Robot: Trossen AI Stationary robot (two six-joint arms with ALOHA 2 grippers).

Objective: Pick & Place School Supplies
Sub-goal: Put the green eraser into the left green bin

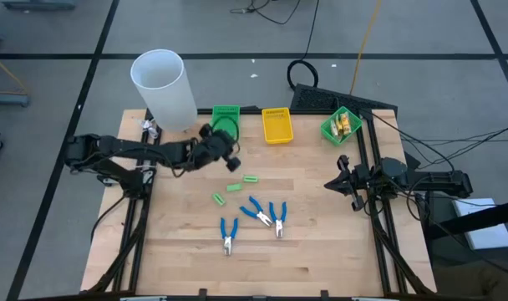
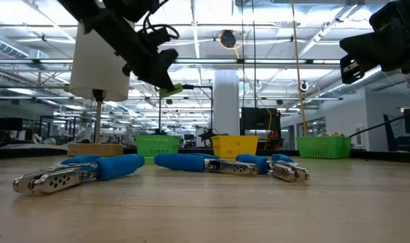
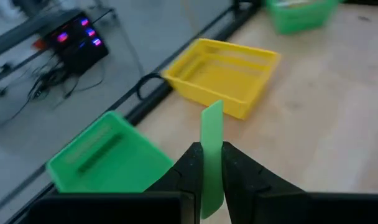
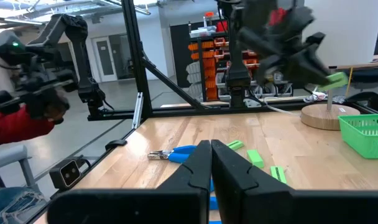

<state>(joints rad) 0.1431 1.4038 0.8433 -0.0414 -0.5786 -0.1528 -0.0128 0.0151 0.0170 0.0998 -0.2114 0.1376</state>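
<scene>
Above the green bin (image 3: 105,155), with my left claw (image 3: 212,163) gripping a light-green piece (image 3: 211,158), I should centre over the opening before releasing; right claw (image 4: 211,163) waits clenched.

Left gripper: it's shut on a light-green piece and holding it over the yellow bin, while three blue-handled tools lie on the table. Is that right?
Not quite. The left gripper is shut on the light-green piece, but the high view puts it by the green bin, not the yellow bin. The three blue-handled tools do lie on the table.
</scene>
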